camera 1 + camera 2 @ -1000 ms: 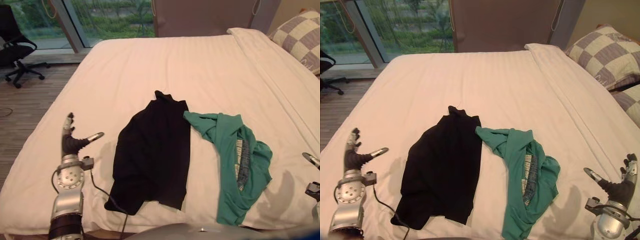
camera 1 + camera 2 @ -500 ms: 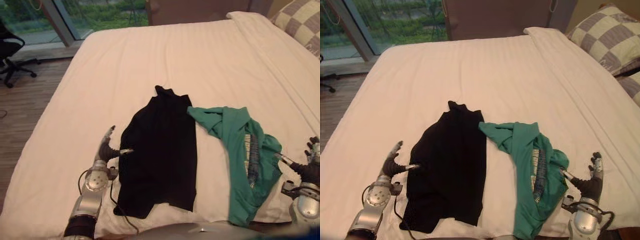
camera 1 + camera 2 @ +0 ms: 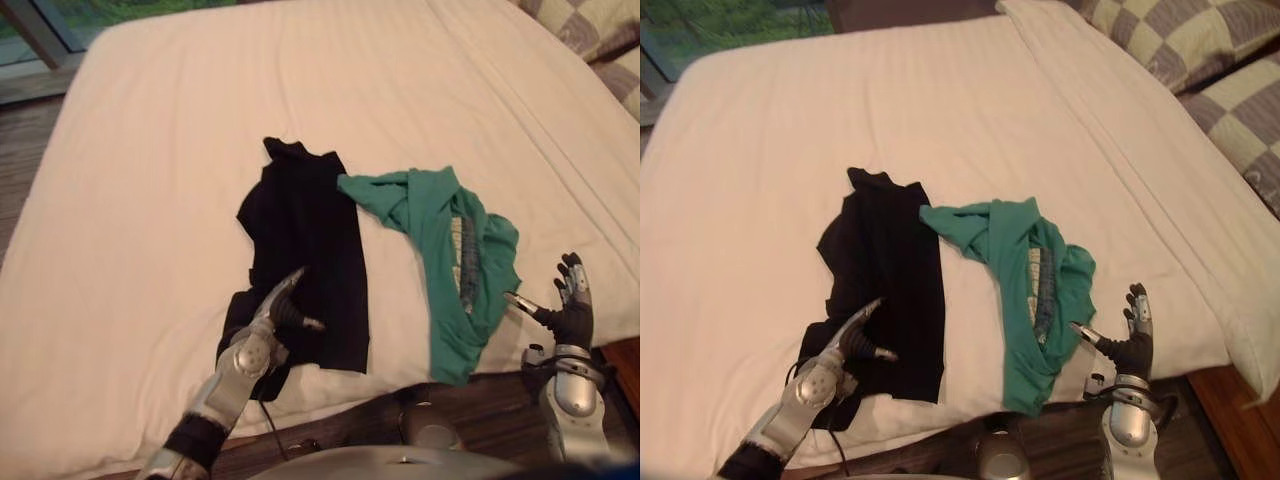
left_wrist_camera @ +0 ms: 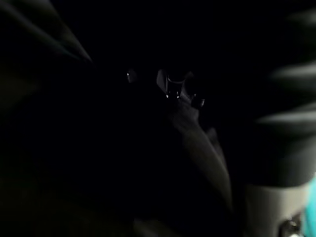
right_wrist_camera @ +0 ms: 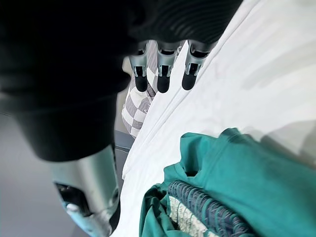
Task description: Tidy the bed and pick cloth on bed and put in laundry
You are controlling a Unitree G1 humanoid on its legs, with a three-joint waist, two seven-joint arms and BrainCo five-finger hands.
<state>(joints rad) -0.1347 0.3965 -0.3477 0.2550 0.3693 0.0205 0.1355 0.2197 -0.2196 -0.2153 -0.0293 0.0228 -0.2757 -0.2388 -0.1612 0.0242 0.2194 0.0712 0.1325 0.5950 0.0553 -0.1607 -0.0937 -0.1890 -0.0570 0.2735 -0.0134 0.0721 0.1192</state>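
Both hands have closed in: the left hand, fingers straight and thumb out, now lies over the black garment's near end. The garment runs lengthwise away from it, flat on the bed (limp, soft stuff). Touching the black garment's right side lies the crumpled green shirt. Beyond that, the right hand hangs spread.

Left robot hand now over black cloth; right robot hand nearer green cloth.
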